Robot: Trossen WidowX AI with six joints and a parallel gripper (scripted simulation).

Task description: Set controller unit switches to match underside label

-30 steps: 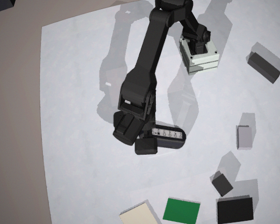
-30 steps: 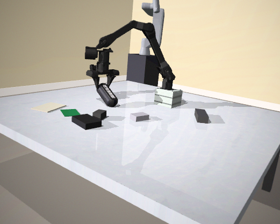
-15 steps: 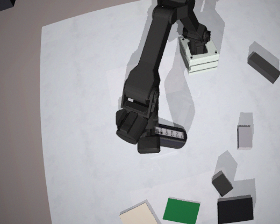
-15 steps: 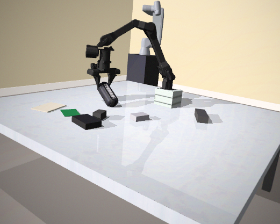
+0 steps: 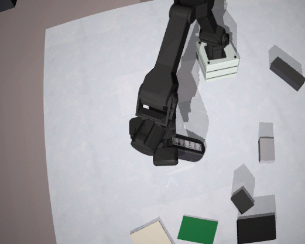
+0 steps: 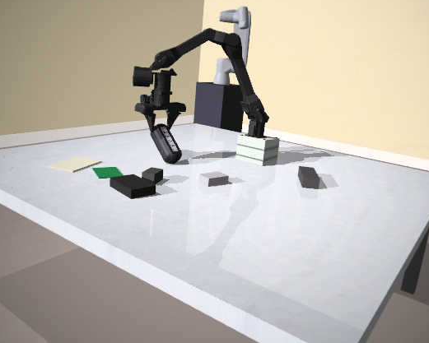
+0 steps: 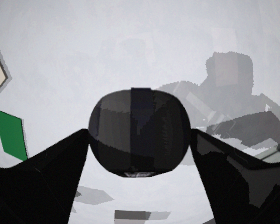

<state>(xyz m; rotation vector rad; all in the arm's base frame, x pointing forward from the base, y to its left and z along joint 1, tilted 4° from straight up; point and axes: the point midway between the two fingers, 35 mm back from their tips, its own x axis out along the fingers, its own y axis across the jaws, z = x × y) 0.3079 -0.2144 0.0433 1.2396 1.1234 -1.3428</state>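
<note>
The dark grey controller unit hangs steeply tilted below my gripper. The fingers stand wide and are shut on the unit's upper end, one on each side. A white strip with small printed marks runs along one face; the marks are too small to read surely. Only the strip's edge shows in the wrist view. The lower end is close to the bench; I cannot tell whether it touches. No rocker switches can be made out. In the top view the arm hides the gripped end.
A pale green ridged block is under the arm's base. Around the bench lie a dark bar, a light grey block, a small dark block, a black box, a green plate and a cream plate.
</note>
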